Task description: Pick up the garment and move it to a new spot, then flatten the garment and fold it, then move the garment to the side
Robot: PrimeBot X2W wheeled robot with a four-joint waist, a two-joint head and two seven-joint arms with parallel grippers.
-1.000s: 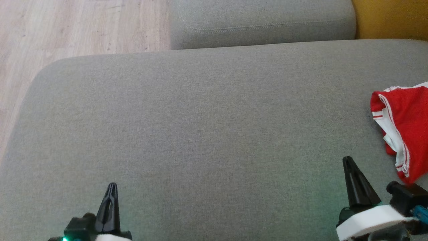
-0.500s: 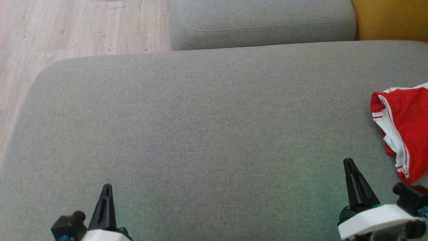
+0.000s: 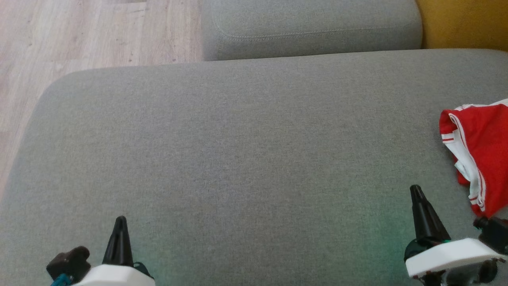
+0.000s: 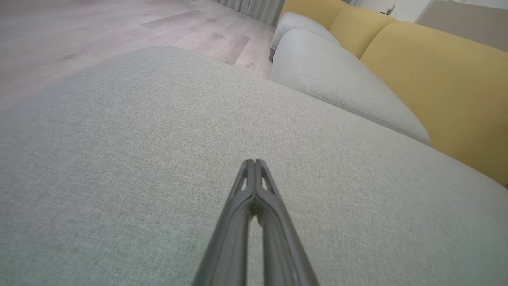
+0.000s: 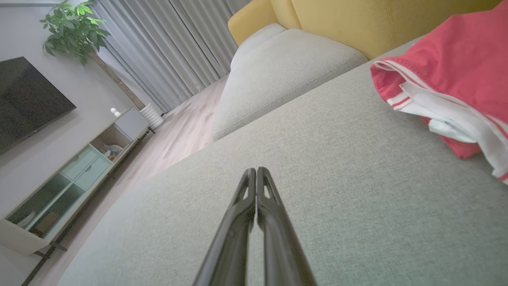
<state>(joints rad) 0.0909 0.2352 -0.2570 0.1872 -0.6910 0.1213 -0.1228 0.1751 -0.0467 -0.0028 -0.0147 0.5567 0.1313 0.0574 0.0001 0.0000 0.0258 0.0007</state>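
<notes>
Left end effector point(image 3: 120, 227): fingers pressed together, empty, low over bare grey sofa cushion point(image 3: 238, 139), well apart from cloth. Likely parked, no work left on its side. Right end effector point(image 3: 416, 195): fingers pressed together, nothing pinched, pointing forward. Red garment point(image 3: 486, 151), white-trimmed, lies in compact bundle near, right of and ahead of right end effector, untouched. Judged already set aside.

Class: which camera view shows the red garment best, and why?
The right wrist view: the red garment lies close and large, white striped trim and folds clear, though cut at the edge. The head view catches a smaller part at its right edge. The left wrist view faces grey cushion.
</notes>
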